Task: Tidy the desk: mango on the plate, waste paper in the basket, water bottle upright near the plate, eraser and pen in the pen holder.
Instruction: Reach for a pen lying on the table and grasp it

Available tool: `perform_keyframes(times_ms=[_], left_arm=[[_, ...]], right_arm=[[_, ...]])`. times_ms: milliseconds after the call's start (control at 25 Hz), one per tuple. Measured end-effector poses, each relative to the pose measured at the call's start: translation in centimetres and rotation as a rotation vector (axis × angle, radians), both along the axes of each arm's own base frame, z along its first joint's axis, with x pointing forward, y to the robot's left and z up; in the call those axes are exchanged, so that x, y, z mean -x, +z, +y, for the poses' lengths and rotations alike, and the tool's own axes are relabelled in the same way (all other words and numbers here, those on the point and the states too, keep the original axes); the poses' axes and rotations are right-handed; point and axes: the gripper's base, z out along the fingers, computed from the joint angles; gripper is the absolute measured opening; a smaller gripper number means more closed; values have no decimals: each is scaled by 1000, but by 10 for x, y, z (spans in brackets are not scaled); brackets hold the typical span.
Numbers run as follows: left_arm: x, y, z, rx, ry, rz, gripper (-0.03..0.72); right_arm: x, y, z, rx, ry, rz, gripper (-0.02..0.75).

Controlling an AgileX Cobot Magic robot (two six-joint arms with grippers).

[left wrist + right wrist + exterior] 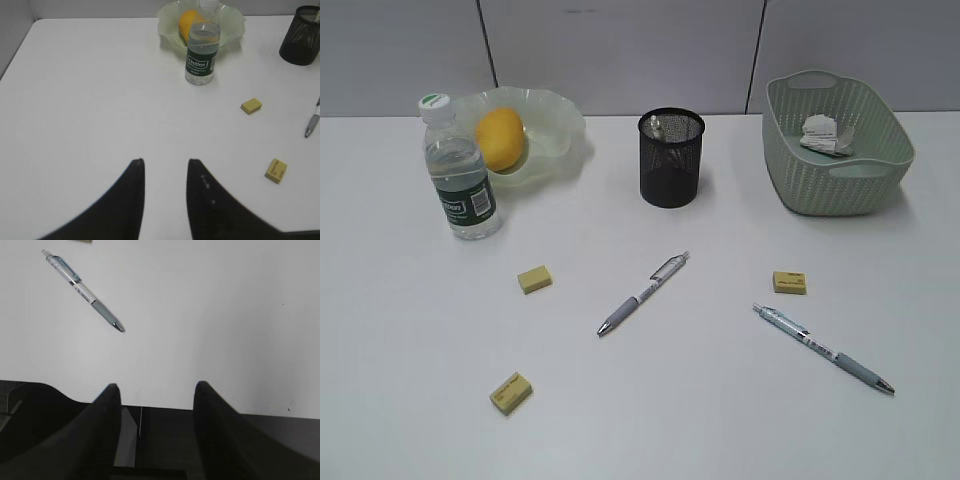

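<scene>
White worktop [410, 400]. Basket [790, 180] back right, waste paper [828, 135] inside. Plate [555, 125] back left holds mango [500, 138]; water bottle [458, 170] upright just beside. Pen holder [671, 158] centre back. Two pens [642, 294], three erasers [534, 279] loose. Left tool [166, 167] spread, empty; right tool [156, 390] spread, empty.

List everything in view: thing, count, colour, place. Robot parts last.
desk: one, white, under everything.
plate: one, translucent pale green, far left.
mango: one, yellow-orange, on the plate.
water bottle: one, clear with dark green label, upright in front of the plate.
pen holder: one, black mesh, far centre.
basket: one, sage green, far right.
waste paper: one, white, inside the basket.
erasers: three, yellow, on the desk.
pens: two, grey, on the desk.
left pincer: black, open, empty.
right pincer: black, open, empty.
</scene>
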Motion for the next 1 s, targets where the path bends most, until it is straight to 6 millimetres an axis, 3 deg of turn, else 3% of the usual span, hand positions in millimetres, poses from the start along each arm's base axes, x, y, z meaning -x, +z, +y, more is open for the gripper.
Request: perform_keyframes(times_ms=[240, 520, 720, 1000], left_arm=[[0, 0, -2, 20, -15, 1, 233], [0, 0, -2, 23, -17, 1, 235], [0, 0, -2, 24, -17, 1, 239], [0, 0, -3, 26, -19, 2, 241]], right_arm=[[92, 9, -5, -33, 2, -247, 381], [160, -10, -9, -42, 25, -497, 381], [182, -23, -11, -20, 60, -631, 379], [187, -48, -10, -31, 73, -717, 379]])
